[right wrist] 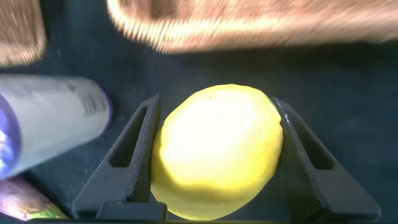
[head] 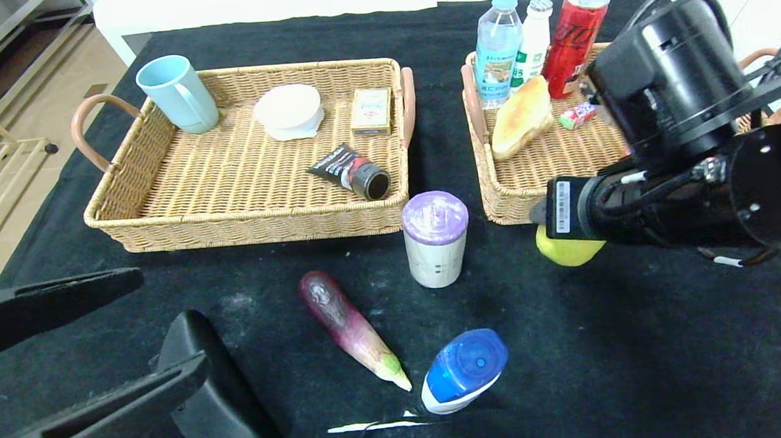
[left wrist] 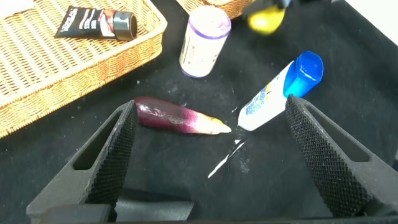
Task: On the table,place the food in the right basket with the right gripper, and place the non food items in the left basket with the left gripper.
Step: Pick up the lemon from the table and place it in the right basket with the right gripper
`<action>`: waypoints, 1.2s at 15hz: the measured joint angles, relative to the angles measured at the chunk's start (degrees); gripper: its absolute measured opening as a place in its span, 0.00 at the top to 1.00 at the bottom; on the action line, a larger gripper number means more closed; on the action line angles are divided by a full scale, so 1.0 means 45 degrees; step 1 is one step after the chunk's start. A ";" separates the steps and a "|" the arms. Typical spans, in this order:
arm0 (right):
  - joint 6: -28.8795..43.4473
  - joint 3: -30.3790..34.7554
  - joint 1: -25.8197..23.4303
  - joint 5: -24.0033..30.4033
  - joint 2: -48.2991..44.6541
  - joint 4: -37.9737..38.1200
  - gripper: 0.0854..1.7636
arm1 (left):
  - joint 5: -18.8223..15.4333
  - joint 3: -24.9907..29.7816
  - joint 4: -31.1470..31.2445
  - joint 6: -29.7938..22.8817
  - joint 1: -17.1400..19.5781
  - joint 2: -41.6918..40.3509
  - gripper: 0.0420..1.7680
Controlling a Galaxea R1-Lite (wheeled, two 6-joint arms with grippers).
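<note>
My right gripper (right wrist: 214,101) is shut on the yellow lemon-like fruit (right wrist: 217,149), one finger on each side. In the head view the fruit (head: 568,251) shows under the right arm, just in front of the right basket (head: 509,197). A croissant (head: 521,117) lies in that basket. My left gripper (head: 167,320) stands open at the near left, empty, beside the black curved case (head: 214,403). On the black table (head: 648,366) lie the purple eggplant (head: 350,328), the white bottle with blue cap (head: 463,372) and the upright purple-lidded cup (head: 435,240). The left basket (head: 246,222) stands at the back left.
The left basket holds a blue mug (head: 177,93), a white round lid (head: 289,110), a small box (head: 370,111) and a black tube (head: 353,172). A water bottle (head: 497,50), a white bottle (head: 533,41), a red can (head: 574,41) stand in the right basket.
</note>
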 joint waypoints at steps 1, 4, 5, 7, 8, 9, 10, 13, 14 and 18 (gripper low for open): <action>-0.0252 -0.0171 -0.0179 -0.0005 -0.0219 -0.0019 0.35 | 0.0000 0.0019 0.0019 0.0008 0.0000 0.0005 0.03; -0.0718 -0.1111 -0.0805 -0.0005 -0.0452 -0.0014 0.35 | 0.0000 0.0024 0.0024 0.0033 0.0000 0.0000 0.03; -0.0772 -0.1525 -0.1086 -0.0005 -0.0385 -0.0005 0.35 | 0.0011 0.0019 0.0016 0.0038 0.0005 0.0000 0.03; -0.0986 -0.2400 -0.1826 -0.0005 -0.0049 -0.0054 0.35 | 0.0011 0.0019 0.0011 0.0051 0.0005 -0.0019 0.03; -0.1140 -0.2782 -0.2208 -0.0016 0.0192 -0.0092 0.35 | 0.0005 0.0014 0.0011 0.0062 0.0005 -0.0030 0.03; -0.1208 -0.3161 -0.2555 -0.0011 0.0455 -0.0103 0.35 | 0.0005 0.0008 0.0005 0.0068 0.0005 -0.0033 0.03; -0.1243 -0.3541 -0.2844 -0.0011 0.0737 -0.0111 0.35 | 0.0000 0.0008 0.0011 0.0062 0.0000 -0.0030 0.03; -0.1254 -0.4326 -0.3419 0.0008 0.1482 -0.0244 0.35 | 0.0019 0.0008 0.0030 0.0106 0.0000 -0.0024 0.03; -0.1254 -0.4570 -0.3516 0.0030 0.1693 -0.0368 0.35 | 0.0019 0.0008 0.0024 0.0119 0.0005 -0.0024 0.03; -0.1254 -0.5182 -0.3738 0.0339 0.2278 -0.0718 0.35 | 0.0024 0.0005 0.0011 0.0125 0.0000 -0.0038 0.03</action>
